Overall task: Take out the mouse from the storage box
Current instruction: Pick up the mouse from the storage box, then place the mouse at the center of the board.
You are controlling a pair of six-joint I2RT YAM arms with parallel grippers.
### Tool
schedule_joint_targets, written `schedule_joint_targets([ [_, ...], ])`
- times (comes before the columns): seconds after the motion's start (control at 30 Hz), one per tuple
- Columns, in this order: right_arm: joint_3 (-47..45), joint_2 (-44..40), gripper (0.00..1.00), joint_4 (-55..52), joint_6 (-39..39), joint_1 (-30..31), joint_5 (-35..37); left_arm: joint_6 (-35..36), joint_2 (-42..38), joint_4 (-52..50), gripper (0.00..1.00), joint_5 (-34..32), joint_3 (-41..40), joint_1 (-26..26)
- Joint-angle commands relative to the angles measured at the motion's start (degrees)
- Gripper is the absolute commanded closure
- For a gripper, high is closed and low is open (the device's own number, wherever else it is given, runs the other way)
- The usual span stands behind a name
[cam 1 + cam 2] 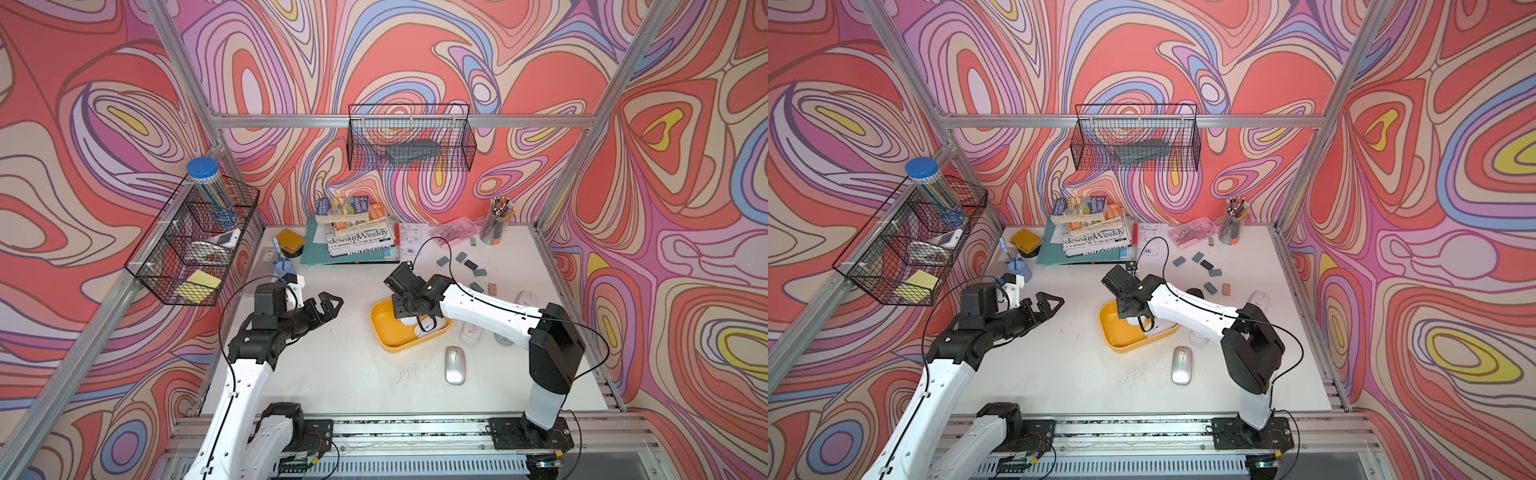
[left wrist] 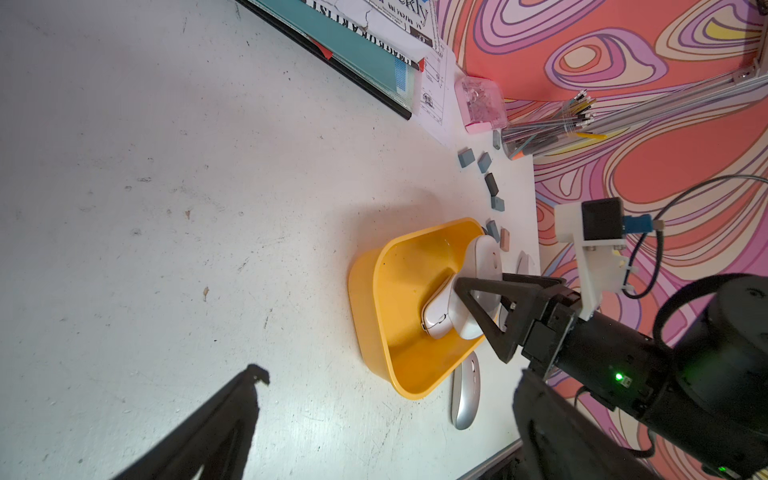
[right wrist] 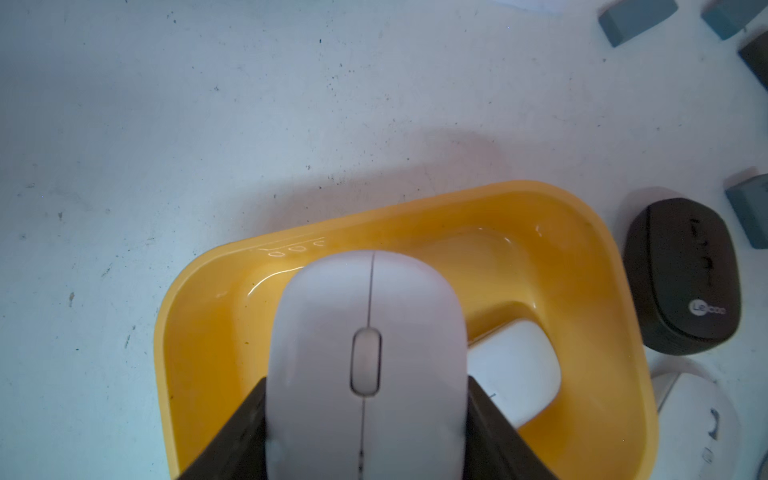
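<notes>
A magazine (image 1: 360,240) in the paper stack at the back of the surface shows the large black masthead "designWeekly", readable in both top views. In the right wrist view, a black mouse (image 3: 681,276) beside the yellow storage box (image 3: 216,291) carries a small white logo, too blurred to read with certainty.

The storage box (image 1: 384,328) sits mid-tabletop (image 1: 332,374). One mouse lies in it. Another mouse (image 1: 455,365) lies just in front.
</notes>
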Motion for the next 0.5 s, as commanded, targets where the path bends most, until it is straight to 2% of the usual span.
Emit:
schedule_joint_targets([
  [0.0,-2.22,-5.16,0.45,-3.06,1.49,-0.35,2.95,0.44,-0.53,0.28,0.01,-0.2,-0.08,-0.1],
  [0.3,-21.11,-25.85,0.44,-16.19,14.3,-3.63,5.72,0.22,-0.8,0.62,0.01,0.39,-0.35,-0.1],
  [0.4,-28.53,-33.12,0.45,-18.94,18.28,-8.06,4.13,0.08,-0.88,0.82,0.01,0.56,-0.43,-0.1],
  [0.47,-32.43,-35.33,0.45,-17.97,17.64,-12.5,2.22,-0.09,-0.82,1.15,0.01,0.69,-0.43,-0.14],
])
